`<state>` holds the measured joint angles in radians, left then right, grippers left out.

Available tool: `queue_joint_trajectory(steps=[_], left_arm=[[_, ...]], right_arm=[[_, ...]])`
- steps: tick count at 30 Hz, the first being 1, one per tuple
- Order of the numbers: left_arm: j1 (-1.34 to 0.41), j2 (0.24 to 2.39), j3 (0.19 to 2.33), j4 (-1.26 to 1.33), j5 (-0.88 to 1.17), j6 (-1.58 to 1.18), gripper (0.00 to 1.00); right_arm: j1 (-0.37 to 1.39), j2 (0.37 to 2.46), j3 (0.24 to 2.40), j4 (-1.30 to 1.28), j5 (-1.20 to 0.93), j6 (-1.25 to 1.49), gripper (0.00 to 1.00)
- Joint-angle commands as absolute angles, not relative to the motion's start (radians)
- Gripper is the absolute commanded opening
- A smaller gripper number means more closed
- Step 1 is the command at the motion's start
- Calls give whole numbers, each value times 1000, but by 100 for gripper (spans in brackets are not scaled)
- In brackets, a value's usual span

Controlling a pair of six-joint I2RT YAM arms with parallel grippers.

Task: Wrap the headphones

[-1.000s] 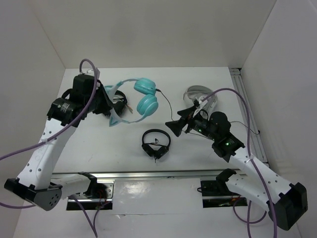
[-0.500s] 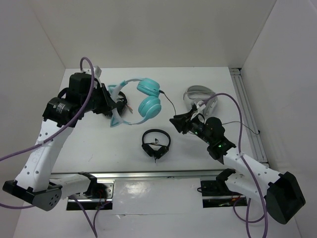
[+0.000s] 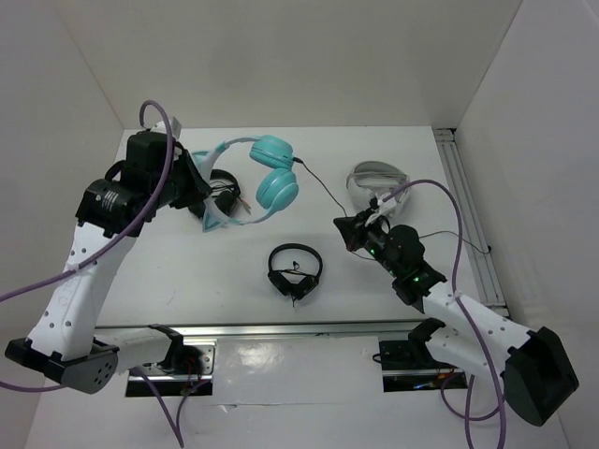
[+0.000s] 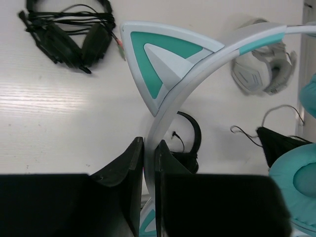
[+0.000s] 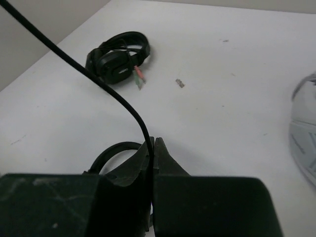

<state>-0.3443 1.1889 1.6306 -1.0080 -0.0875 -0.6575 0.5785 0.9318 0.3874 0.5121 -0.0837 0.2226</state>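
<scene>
Headphones [image 3: 273, 182] are held tilted above the table's [image 3: 393, 150] far left part, their pale headband [image 4: 197, 74] clamped between the pressed fingers of the left gripper [image 4: 149, 163]. The right gripper [image 5: 152, 148], nearer the table's right edge, pinches the thin black cable [image 5: 98, 82].

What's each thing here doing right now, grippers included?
Left gripper: shut on the headband.
Right gripper: shut on the cable.
Teal cat-ear headphones: held, cable unwrapped.
Small black headphones: lying untouched.
Grey-white headphones: lying untouched.
Black headset: lying, cord bundled.
</scene>
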Motion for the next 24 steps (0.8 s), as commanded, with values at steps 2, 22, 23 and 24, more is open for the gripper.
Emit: queue_joint_trajectory(steps=[2, 22, 23, 24], left_arm=[[-344, 1183, 1611, -939, -356, -693, 0], [-794, 1411, 1474, -867, -529, -260, 0], [-845, 1411, 1460, -847, -487, -240, 0], [-862, 1411, 1451, -835, -454, -224, 0]], right_arm=[[595, 813, 529, 323, 123, 225, 0], [828, 936, 1046, -268, 166, -109, 0], [851, 946, 1058, -279, 181, -109, 0], [862, 959, 1058, -290, 181, -123, 0]])
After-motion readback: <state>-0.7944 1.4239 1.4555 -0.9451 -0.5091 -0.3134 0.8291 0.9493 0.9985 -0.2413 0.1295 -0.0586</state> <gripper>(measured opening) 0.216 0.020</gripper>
